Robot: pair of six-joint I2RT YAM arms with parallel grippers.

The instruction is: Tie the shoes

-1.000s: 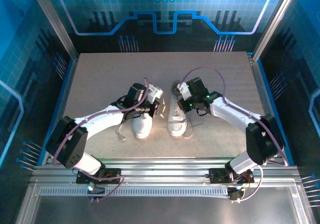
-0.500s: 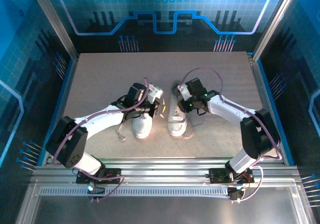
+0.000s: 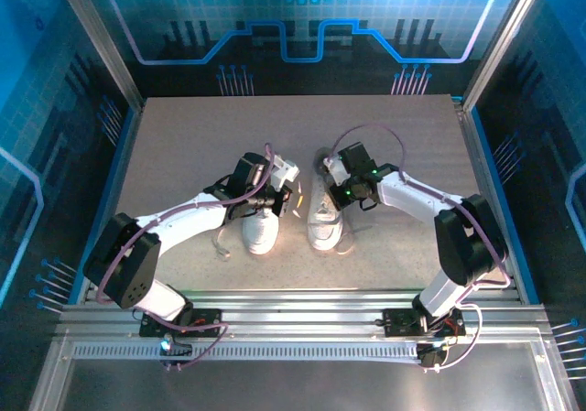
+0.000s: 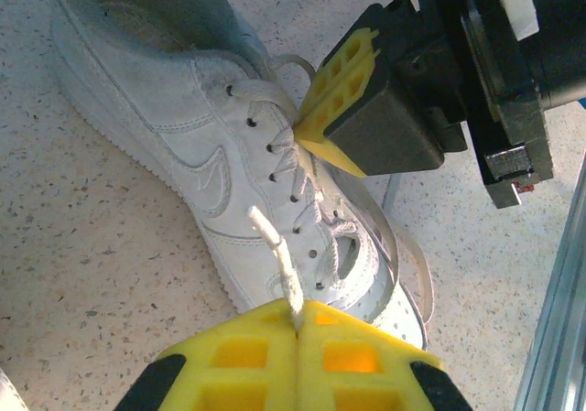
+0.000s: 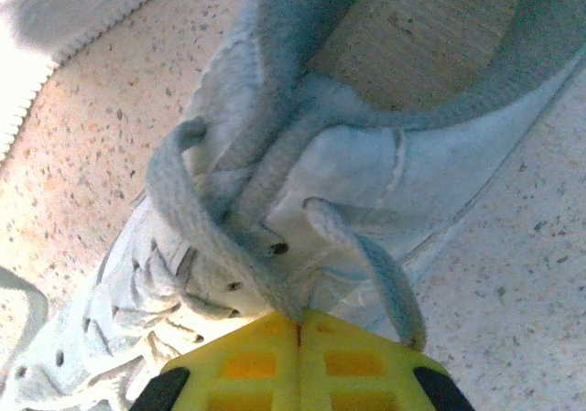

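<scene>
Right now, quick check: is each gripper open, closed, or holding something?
Left gripper: closed, pinching a white lace end.
Right gripper: closed on a lace strand.

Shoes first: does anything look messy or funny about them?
Yes. Both are untied. A lace from the left shoe straggles across the table. On the right shoe the laces are slack, pinched by the left end effector and the right end effector. Nothing looks torn or tipped.

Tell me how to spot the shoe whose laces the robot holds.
On the speckled table, two white shoes lie side by side. Pick the shoe nearer the right arm. Only its laces are pinched by the left hand and right hand.
</scene>
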